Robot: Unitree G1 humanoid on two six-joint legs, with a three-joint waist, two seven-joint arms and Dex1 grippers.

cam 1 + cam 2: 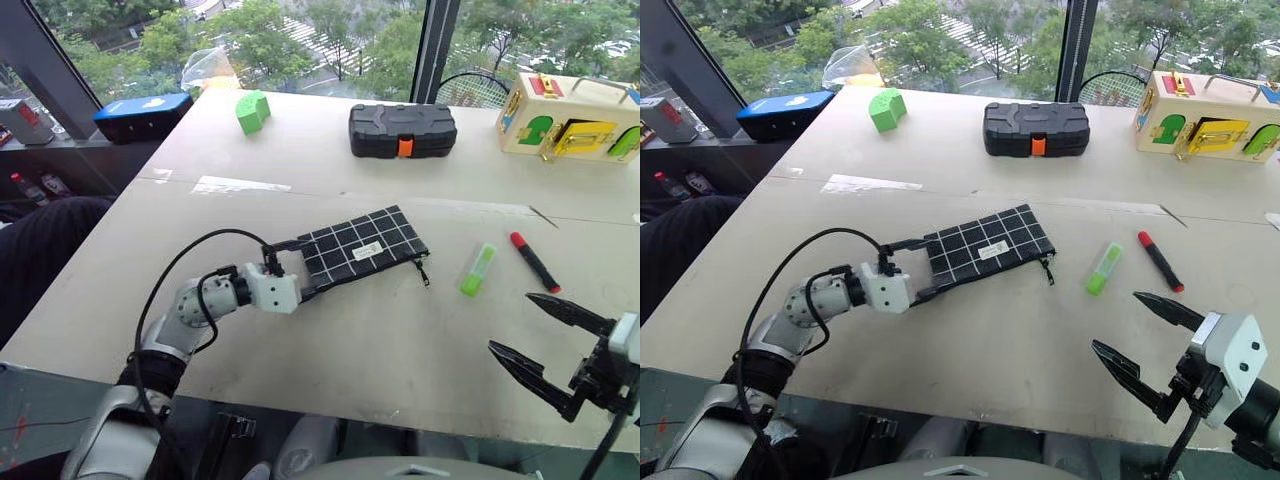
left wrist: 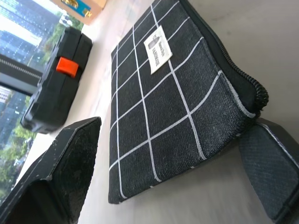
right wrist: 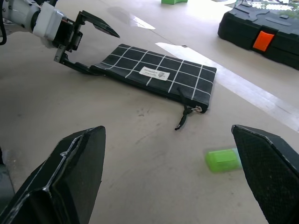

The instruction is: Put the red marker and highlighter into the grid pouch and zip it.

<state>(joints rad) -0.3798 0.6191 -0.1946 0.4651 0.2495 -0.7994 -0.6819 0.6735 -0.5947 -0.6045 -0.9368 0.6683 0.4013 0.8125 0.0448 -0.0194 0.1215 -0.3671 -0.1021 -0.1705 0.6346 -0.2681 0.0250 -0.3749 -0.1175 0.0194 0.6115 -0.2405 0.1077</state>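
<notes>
The left gripper [image 1: 283, 258] lies low on the pale table [image 1: 360, 340] at the left end of the flat black fabric grid pouch with white lines [image 1: 365, 245]. Its two black fingers are spread wide to either side of that end and have it between them. This looks like a brace, placed to steady the pouch while the zip is worked or the pens go in.

Right of the pouch, just past its dangling black zipper cord [image 1: 424, 270], lies the short, stubby light-green highlighter [image 1: 478, 269]. Right of the pouch again, just beyond the highlighter, is the slim black red marker with its red cap [image 1: 534, 262]. Both pens rest on the table, outside the pouch. Furthest right of the pouch, and nearer the table edge, the right gripper [image 1: 535, 338] hovers with its fingers wide apart and empty. It seems poised to take a pen, probably the highlighter, which lies ahead of it.

Beyond the pouch sit a black hard case with an orange latch [image 1: 402, 130] and an arched green block [image 1: 252, 110].

The left wrist view adds the pouch's white label [image 2: 158, 50] and the zipper teeth along its edge, which appear closed at that end. The right wrist view shows the cord [image 3: 186, 116] lying slack on the table, with the highlighter [image 3: 223, 159] between its own fingers.
</notes>
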